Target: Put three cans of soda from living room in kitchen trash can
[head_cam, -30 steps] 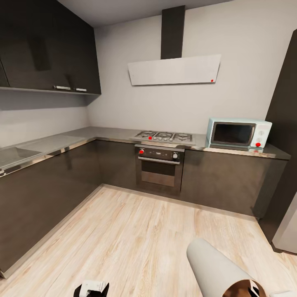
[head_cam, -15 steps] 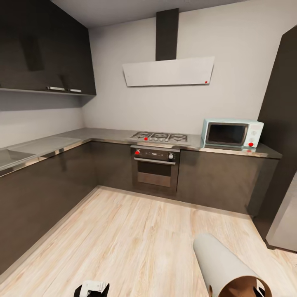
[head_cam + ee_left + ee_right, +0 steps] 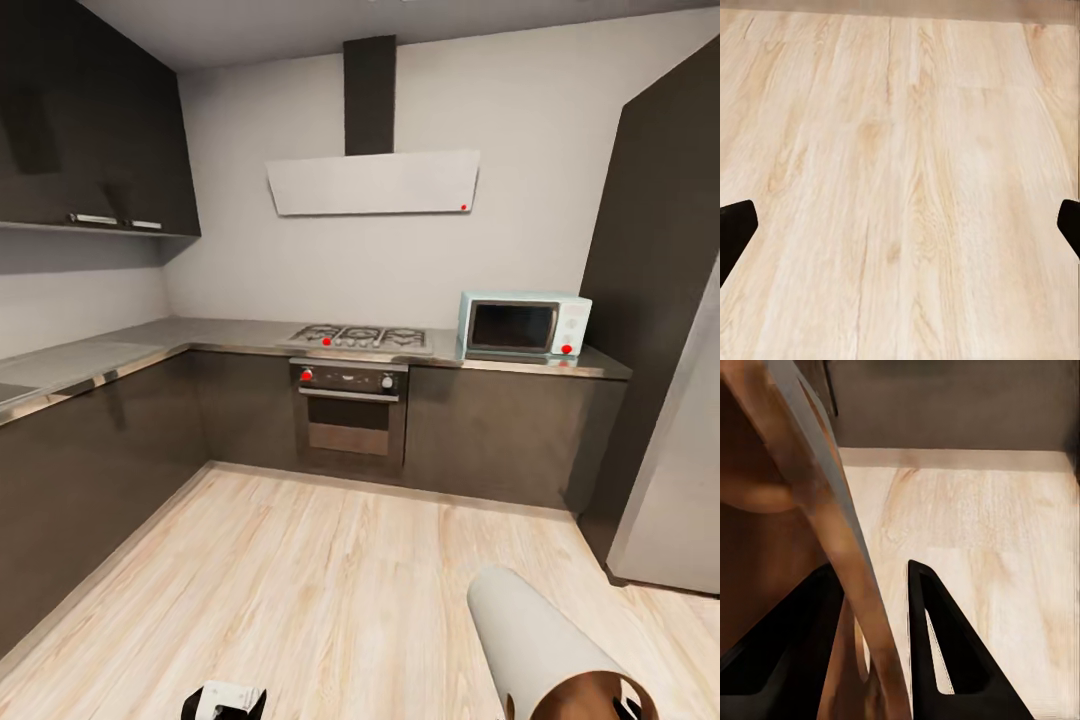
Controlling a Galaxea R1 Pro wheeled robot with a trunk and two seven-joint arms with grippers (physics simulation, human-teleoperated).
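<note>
I am in the kitchen. The tash can (image 3: 540, 640), pale grey outside and brown inside, lies tilted low at the right of the head view, its open mouth toward me. In the right wrist view my right gripper (image 3: 870, 660) is shut on the bin's wall (image 3: 844, 540), one dark finger (image 3: 945, 652) outside and the other inside. My left gripper (image 3: 900, 232) hangs open over bare pale wood floor, with its wrist (image 3: 225, 700) at the head view's bottom edge. The can of soda is out of view.
Dark grey cabinets (image 3: 90, 470) run along the left and back walls under a grey countertop. An oven (image 3: 350, 415) sits under a hob, a light-blue microwave (image 3: 523, 325) stands on the counter, and a tall grey appliance (image 3: 675, 480) is at the right. Pale wood floor (image 3: 330, 590) lies between.
The whole head view has shifted: the cabinets, oven and microwave slid left and look farther off, and the tall appliance at the right has come in. The bin stays held.
</note>
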